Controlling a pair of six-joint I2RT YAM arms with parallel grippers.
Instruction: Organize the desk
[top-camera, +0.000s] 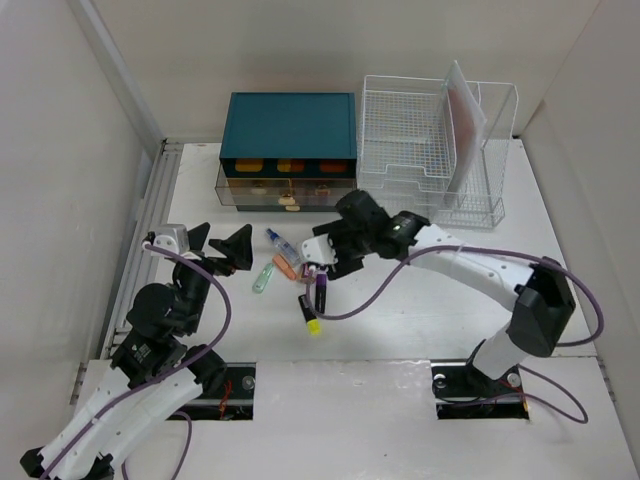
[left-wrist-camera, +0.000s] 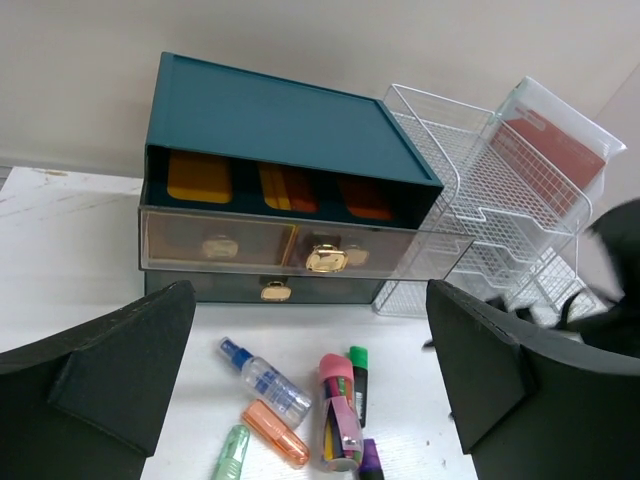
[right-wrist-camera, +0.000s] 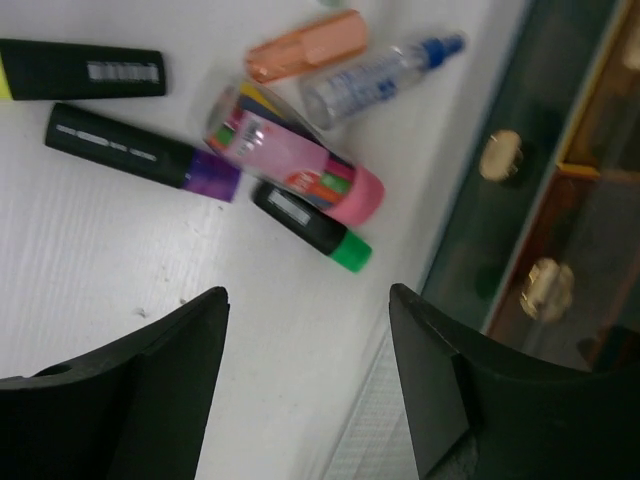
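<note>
The large flat white bench (top-camera: 420, 310) fills the middle of the top view, with a ribbed metal rail (top-camera: 150, 215) down its left edge. At its far side stand a teal drawer box (top-camera: 290, 125) and, just beside it on the right, a white wire rack (top-camera: 415, 140) holding an upright reddish sheet in a clear sleeve (top-camera: 466, 115). The box's upper clear drawer (left-wrist-camera: 280, 243) is pulled partway out (gold knobs on both drawer fronts).

In front of the box lies a loose cluster:
- a clear spray bottle with a blue cap (left-wrist-camera: 262, 376)
- a peach-orange capsule-shaped case (left-wrist-camera: 276, 432)
- a pale green tube (left-wrist-camera: 231, 452)
- a pink cylindrical pack with a coloured print (right-wrist-camera: 295, 155)
- a black marker with a green cap (right-wrist-camera: 310, 222), touching the pack
- a black marker with a purple cap (right-wrist-camera: 140, 158)
- a black marker with a yellow cap (top-camera: 309, 311), nearest the arms

The right jaws hang over this cluster, spread apart with nothing between them; the markers and the pink pack show beyond the gap. The left jaws sit left of the cluster, also spread wide and holding nothing, facing the drawer box.
</note>
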